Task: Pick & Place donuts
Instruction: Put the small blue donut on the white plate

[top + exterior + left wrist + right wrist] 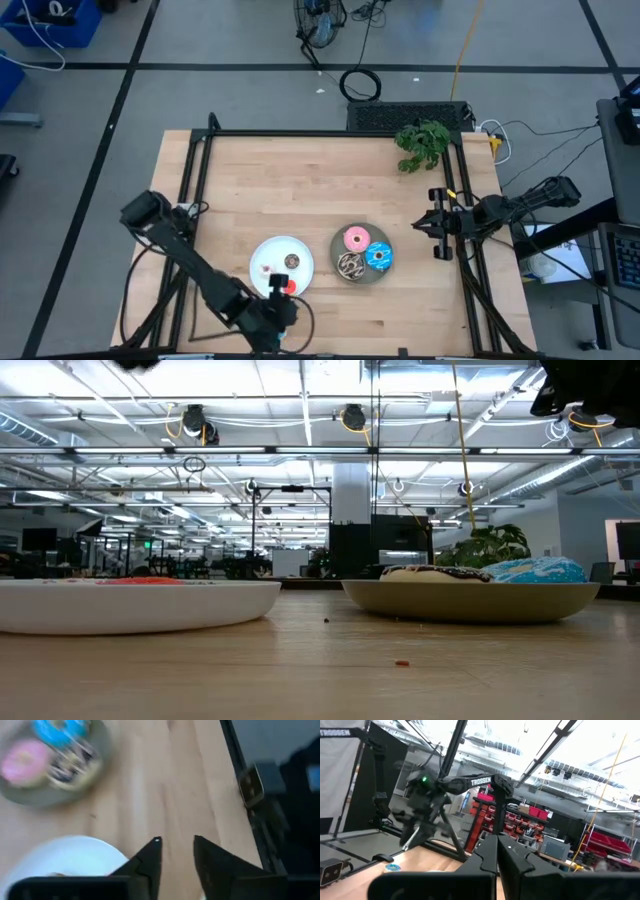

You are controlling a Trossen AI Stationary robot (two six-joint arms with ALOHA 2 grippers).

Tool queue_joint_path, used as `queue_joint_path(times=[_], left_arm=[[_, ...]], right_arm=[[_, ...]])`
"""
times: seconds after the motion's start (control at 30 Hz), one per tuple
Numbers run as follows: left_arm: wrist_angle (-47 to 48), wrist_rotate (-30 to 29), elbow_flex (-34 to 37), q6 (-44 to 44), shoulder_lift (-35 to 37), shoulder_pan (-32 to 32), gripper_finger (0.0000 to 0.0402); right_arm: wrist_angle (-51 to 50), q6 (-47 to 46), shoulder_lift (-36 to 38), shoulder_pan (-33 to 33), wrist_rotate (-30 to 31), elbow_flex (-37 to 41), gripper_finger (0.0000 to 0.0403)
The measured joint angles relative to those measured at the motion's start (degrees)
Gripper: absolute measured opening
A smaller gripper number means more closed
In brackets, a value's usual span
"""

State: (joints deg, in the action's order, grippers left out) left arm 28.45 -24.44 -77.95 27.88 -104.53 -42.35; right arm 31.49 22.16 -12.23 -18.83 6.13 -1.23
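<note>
Three larger donuts lie on the grey plate (362,272): pink (355,238), blue (379,256) and chocolate-and-white striped. They also show blurred in the left wrist view, pink (22,762) and blue (60,730). The white plate (270,250) holds a brown mini donut (291,261) and a red one (288,285). My left gripper (177,847) hovers open by the white plate's near rim (65,852), above bare wood, with nothing between its fingers. My right gripper (497,845) waits shut at the table's right edge (432,226).
A green leafy plant (422,143) sits at the far right corner. A black frame rail (250,795) runs along the table's edge near my left gripper. Bare wood covers the table's far half (300,180).
</note>
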Motion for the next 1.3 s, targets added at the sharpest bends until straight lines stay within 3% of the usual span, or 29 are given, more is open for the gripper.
queue_joint_path(times=[0.17,0.33,0.73,1.3], left_arm=[[-1.8,9.5,-0.3,1.8,-2.9,0.1,0.0168],[1.2,10.0,-0.4,6.8,-3.0,-0.7,0.0189],[-1.6,12.0,6.3,16.8,-3.9,-3.7,0.0191],[-2.4,11.6,6.4,17.3,-6.3,-2.9,0.0191]], right_arm=[[0.0,-0.4,0.0,0.0,0.0,0.0,0.0],[0.0,-0.4,0.0,0.0,0.0,0.0,0.0],[0.2,-0.4,0.0,0.0,0.0,0.0,0.0],[0.5,-0.4,0.0,0.0,0.0,0.0,0.0]])
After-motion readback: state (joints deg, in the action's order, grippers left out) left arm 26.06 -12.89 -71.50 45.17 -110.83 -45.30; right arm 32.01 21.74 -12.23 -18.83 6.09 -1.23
